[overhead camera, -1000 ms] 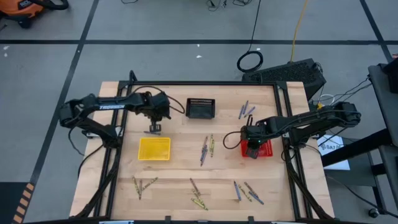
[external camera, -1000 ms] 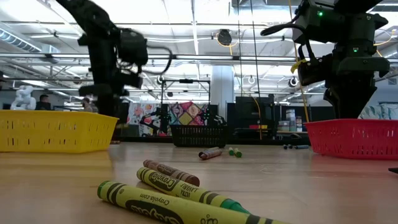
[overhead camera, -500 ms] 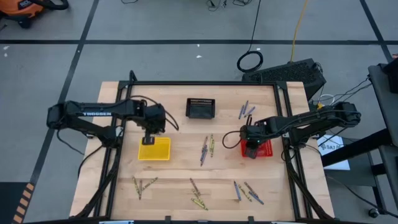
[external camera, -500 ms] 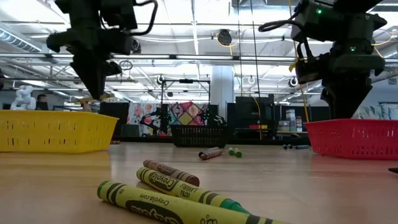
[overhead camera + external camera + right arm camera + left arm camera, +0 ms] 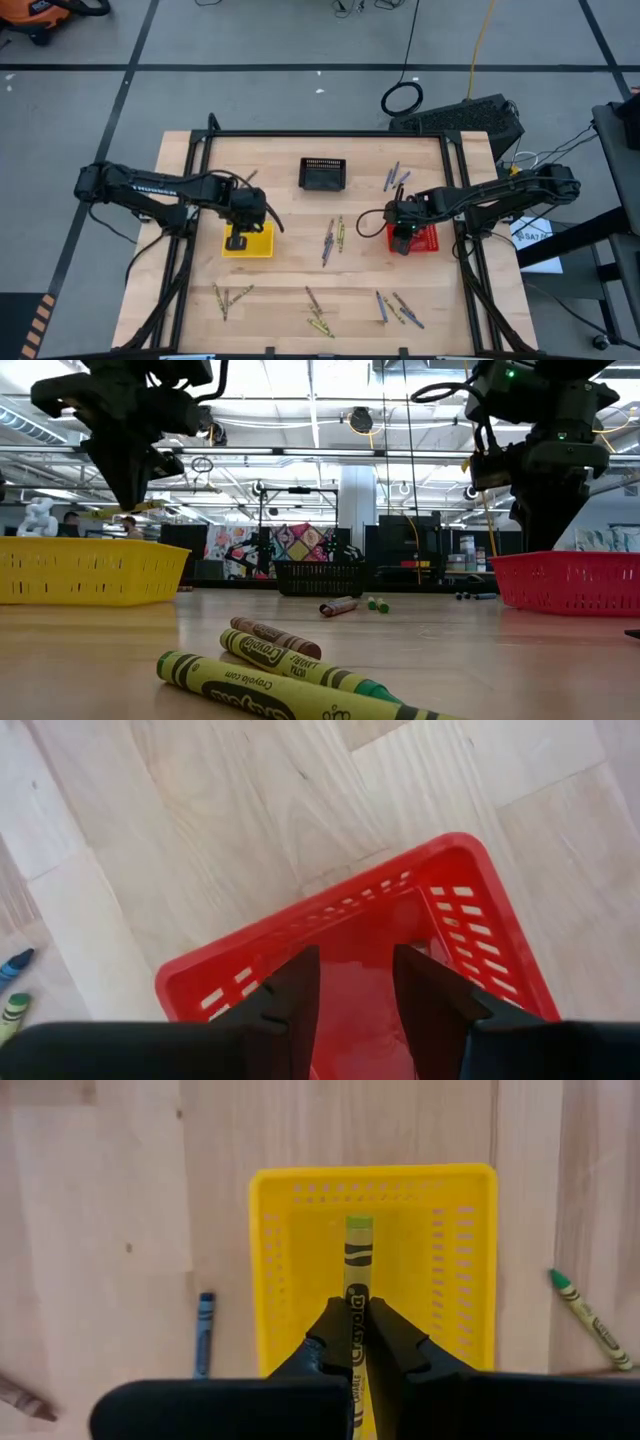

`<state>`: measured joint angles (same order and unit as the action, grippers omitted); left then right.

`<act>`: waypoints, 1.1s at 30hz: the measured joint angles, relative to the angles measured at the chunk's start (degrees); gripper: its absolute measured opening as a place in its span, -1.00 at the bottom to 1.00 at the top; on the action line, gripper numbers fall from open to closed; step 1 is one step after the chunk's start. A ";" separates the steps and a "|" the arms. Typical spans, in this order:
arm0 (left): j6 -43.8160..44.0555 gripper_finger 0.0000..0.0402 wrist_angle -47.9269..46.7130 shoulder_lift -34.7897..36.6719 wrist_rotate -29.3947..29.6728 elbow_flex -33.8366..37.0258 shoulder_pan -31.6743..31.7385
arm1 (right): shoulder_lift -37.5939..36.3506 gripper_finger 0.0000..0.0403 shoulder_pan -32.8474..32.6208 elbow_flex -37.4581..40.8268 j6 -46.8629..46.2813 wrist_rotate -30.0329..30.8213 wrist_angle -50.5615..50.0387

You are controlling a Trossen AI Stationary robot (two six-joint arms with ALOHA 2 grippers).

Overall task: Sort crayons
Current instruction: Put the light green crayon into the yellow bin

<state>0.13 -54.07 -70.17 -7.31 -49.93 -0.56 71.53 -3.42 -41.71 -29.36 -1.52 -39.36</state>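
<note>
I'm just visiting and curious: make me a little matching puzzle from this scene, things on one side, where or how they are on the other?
Things:
1. left gripper
2. right gripper
3. black basket
4. yellow-green crayon

States:
A. at the table's far middle
B. jaws open over the red basket
C. pinched, poised above the yellow basket
D. jaws shut on a crayon

Pairs: 1-D, 2-B, 3-A, 4-C
</note>
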 joint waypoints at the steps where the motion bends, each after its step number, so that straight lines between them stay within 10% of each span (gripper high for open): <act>1: 1.04 -0.98 0.52 0.00 0.00 0.44 -0.38 | 0.00 -0.42 0.00 0.00 0.00 0.00 0.26; 33: 6.50 -0.97 4.25 -2.62 0.70 4.52 -2.51 | -0.02 -0.42 -0.01 -0.09 -4.19 -3.48 0.74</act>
<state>6.63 -49.82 -72.79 -6.61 -45.41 -3.07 71.50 -3.44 -41.81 -33.56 -5.00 -38.62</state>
